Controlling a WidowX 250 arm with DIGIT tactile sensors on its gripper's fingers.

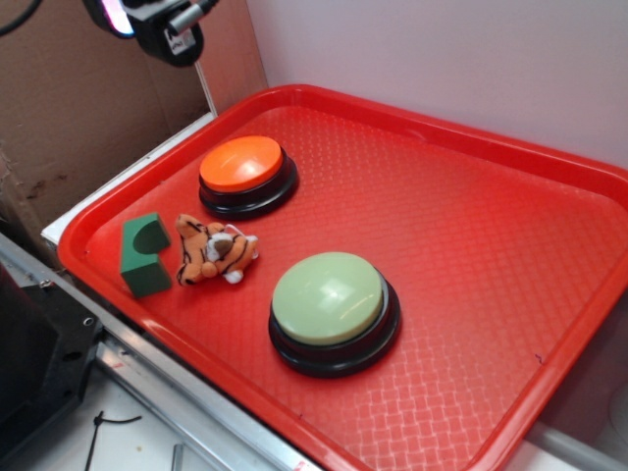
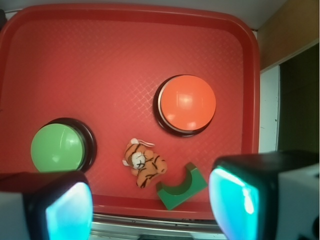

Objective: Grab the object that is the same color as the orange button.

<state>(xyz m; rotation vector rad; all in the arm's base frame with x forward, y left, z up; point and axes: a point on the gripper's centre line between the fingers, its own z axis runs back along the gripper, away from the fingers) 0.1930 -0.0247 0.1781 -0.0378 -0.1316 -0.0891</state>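
The tiger (image 2: pixel 144 162) lies on the tray (image 2: pixel 125 55) between the orange button (image 2: pixel 188 103) and the green block (image 2: pixel 181 186). The claw (image 2: pixel 150 207) hangs high, fingers apart and empty. Best to centre over the tiger, then descend clear of the block.

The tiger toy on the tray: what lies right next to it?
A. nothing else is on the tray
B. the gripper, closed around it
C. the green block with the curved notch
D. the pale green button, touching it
C. The tiger toy lies beside the green block, apart from the orange button and the green button, while the gripper hangs open above the red tray, holding nothing.
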